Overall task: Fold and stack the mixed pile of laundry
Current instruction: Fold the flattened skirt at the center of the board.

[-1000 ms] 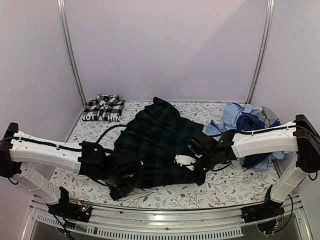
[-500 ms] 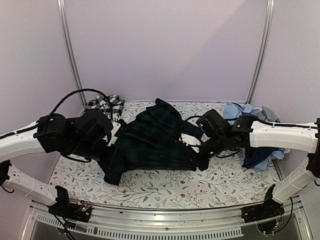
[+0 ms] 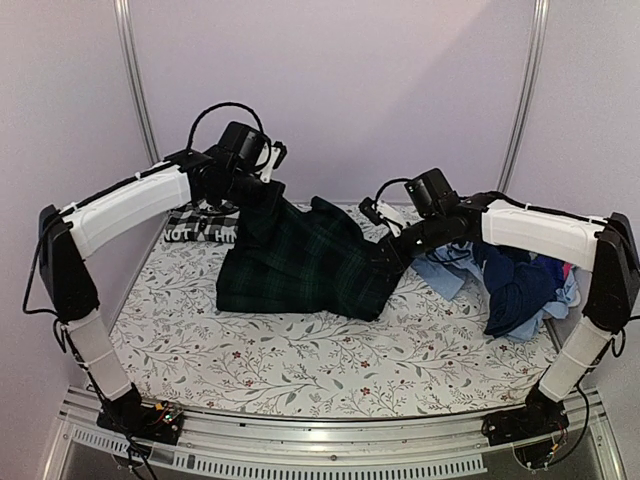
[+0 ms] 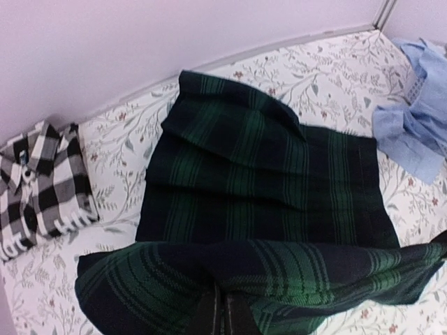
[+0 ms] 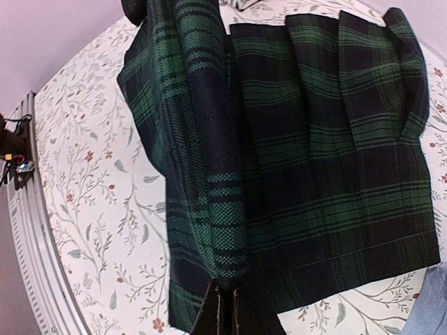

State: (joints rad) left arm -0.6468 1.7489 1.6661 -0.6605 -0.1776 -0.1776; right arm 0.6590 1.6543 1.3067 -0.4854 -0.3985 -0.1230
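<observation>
The left claw [image 4: 223,315] is pinched tight on an edge of the dark green and navy plaid garment [image 3: 300,265], holding that corner in the air at the upper left of the overhead view, close to the back wall. The right claw [image 5: 226,307] is clamped just as firmly on another edge of the same cloth, lower down and just right of centre. Between the two the plaid hangs as a slanting sheet, its lower part resting on the counter [image 3: 330,365], which wears a white floral covering. In the left wrist view the held band of plaid crosses the bottom of the frame, with the rest spread flat beyond it. At the back left corner lies the black-and-white checked shirt [image 3: 198,224], folded, near the plaid but not touching it. At the right of the overhead view, under the right arm, sits the heap: a light blue piece [image 3: 446,272], a navy piece [image 3: 515,285] and a scrap of pink [image 3: 570,271], bunched together.
</observation>
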